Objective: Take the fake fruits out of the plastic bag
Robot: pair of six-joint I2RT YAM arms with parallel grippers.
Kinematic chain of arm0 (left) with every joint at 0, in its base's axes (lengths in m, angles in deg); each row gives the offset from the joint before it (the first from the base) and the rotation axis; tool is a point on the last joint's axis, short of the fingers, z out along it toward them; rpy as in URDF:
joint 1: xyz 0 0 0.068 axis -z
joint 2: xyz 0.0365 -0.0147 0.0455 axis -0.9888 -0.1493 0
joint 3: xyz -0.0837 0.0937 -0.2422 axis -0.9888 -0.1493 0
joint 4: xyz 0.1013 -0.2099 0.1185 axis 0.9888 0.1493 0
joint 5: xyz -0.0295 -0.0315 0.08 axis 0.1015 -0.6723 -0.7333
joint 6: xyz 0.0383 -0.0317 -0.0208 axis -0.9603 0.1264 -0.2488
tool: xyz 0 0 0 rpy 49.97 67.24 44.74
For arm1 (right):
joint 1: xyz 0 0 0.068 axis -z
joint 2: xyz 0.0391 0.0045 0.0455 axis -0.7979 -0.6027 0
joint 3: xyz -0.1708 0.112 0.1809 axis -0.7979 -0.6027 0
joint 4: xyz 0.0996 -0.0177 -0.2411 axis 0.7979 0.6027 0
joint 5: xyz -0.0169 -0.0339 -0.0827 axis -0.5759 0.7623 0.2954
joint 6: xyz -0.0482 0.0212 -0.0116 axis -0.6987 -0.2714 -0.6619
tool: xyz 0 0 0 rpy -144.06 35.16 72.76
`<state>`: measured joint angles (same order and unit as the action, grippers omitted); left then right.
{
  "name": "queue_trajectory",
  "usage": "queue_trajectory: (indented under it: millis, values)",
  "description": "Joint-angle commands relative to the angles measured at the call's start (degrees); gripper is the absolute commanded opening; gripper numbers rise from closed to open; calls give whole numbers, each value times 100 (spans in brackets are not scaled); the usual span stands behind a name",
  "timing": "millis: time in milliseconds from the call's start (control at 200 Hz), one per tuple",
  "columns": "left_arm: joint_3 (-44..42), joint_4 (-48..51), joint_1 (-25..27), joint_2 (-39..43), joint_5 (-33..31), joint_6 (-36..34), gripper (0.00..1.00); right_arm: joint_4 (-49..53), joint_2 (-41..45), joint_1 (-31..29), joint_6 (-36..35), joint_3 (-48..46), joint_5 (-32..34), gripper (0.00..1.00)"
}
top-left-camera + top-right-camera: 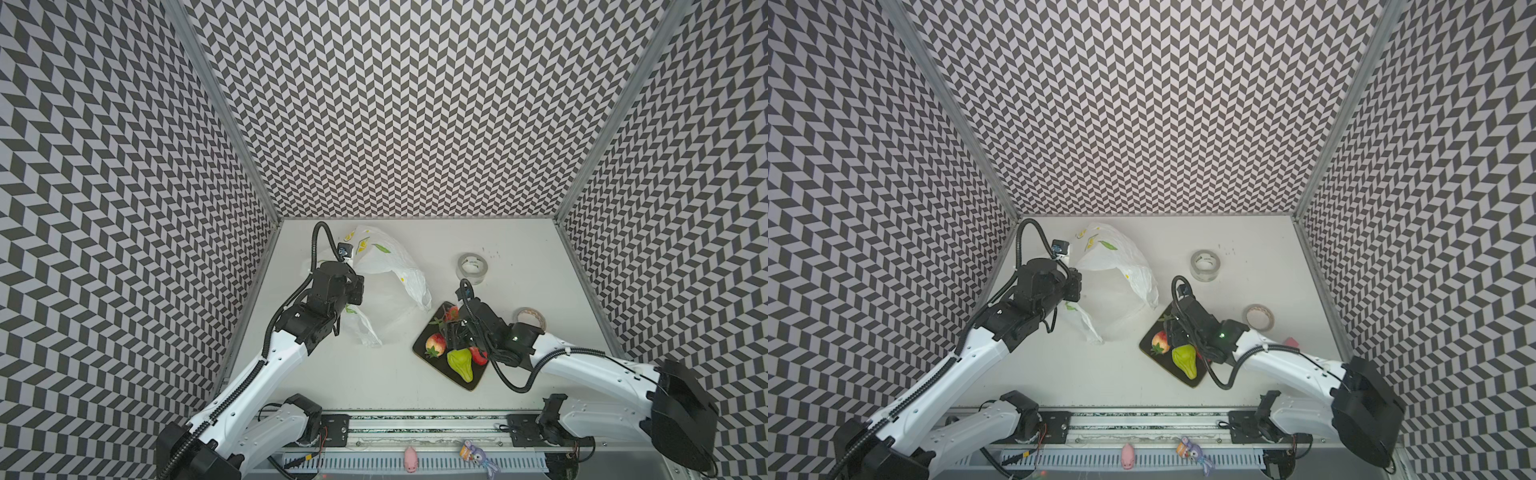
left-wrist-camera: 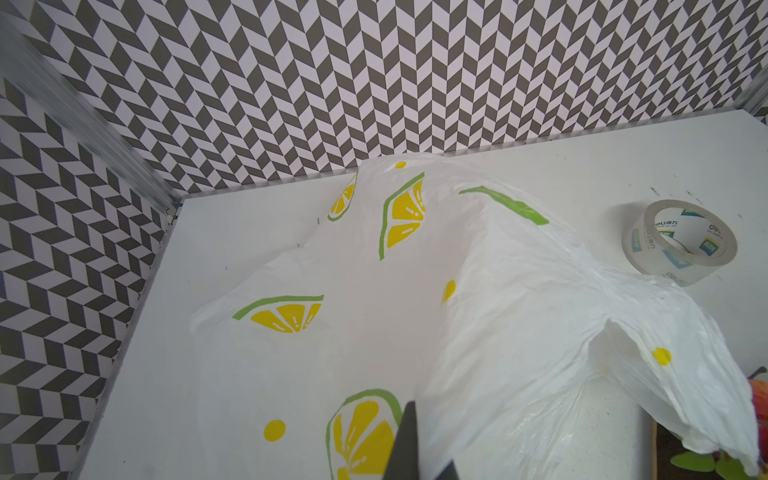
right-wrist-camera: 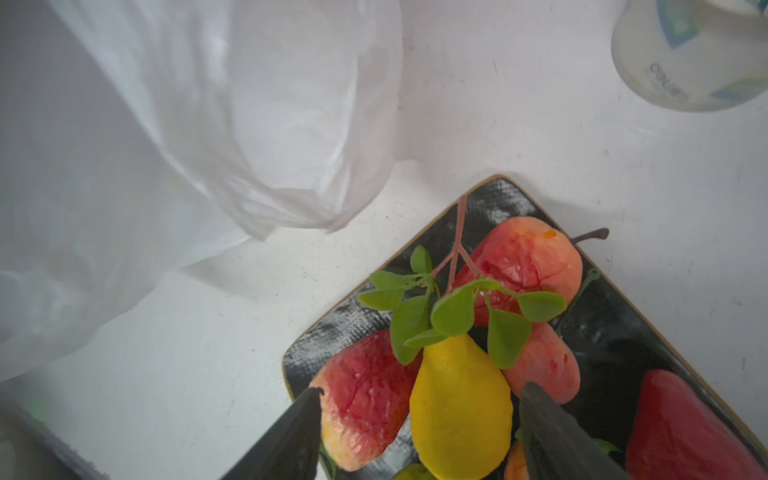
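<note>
My left gripper [image 1: 354,293] is shut on a fold of the plastic bag [image 1: 390,266], a white film printed with lemon slices. It holds one side up while the rest drapes to the table. In the left wrist view its fingertips [image 2: 409,440] pinch the bag [image 2: 498,311]. The fake fruits lie on a black plate [image 1: 440,368]: red and red-yellow ones [image 1: 435,343], a green pear [image 1: 460,363] and a yellow pear [image 3: 461,399]. My right gripper [image 3: 419,411] hangs open just over the plate, and the yellow pear lies between its fingers.
A clear tape roll [image 1: 471,268] stands behind the plate and a second roll [image 1: 530,320] sits to its right. A pink pig figurine [image 1: 411,459] and a purple toy [image 1: 478,455] rest on the front rail. Patterned walls close in three sides.
</note>
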<state>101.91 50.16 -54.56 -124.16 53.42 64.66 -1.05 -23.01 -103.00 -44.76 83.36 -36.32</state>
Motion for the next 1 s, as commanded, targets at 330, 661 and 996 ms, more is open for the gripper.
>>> queue_trajectory:
  millis: [330, 661, 996]
  values:
    - [119, 43, -15, 150, 210, -114, 0, -1795, -505, -1174, -997, 580, -569, 41]
    - [168, 136, -22, 234, 263, -158, 0, -1542, -3105, -1116, -1437, 2282, 47, 34]
    - [290, 249, -16, 337, 408, -158, 0, -1104, -5158, -922, -1310, 4029, 471, 30]
